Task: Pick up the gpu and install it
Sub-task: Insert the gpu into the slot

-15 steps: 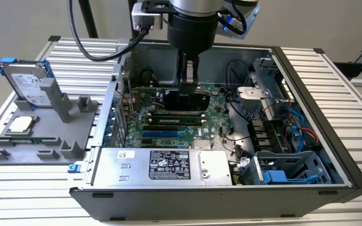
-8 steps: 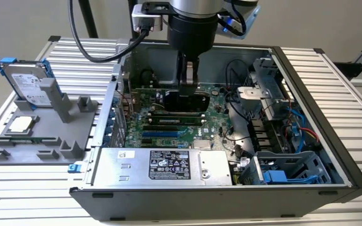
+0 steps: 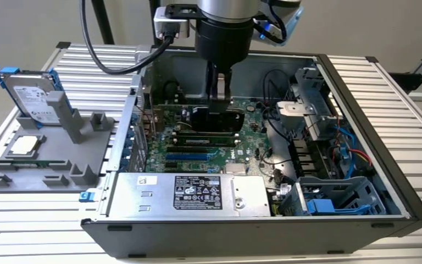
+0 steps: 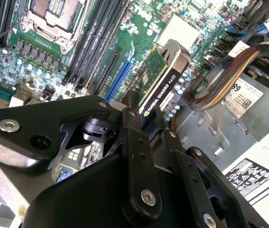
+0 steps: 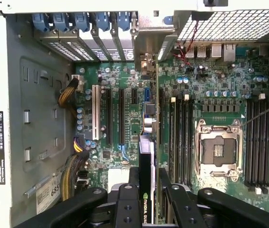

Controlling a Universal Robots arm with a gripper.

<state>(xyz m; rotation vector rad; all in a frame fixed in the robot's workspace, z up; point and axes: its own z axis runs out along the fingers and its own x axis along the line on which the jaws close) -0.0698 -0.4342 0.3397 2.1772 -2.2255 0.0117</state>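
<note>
- my claw (image 4: 143, 107) is clamped on the gpu (image 4: 160, 78) — card held on edge
- it's hanging over the motherboard (image 5: 219, 85), inside the open case (image 3: 357, 132)

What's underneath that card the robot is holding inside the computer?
Under the gpu, held by the gripper, lies the green motherboard with its expansion slots. The card hides whatever lies directly beneath its edge.
</note>
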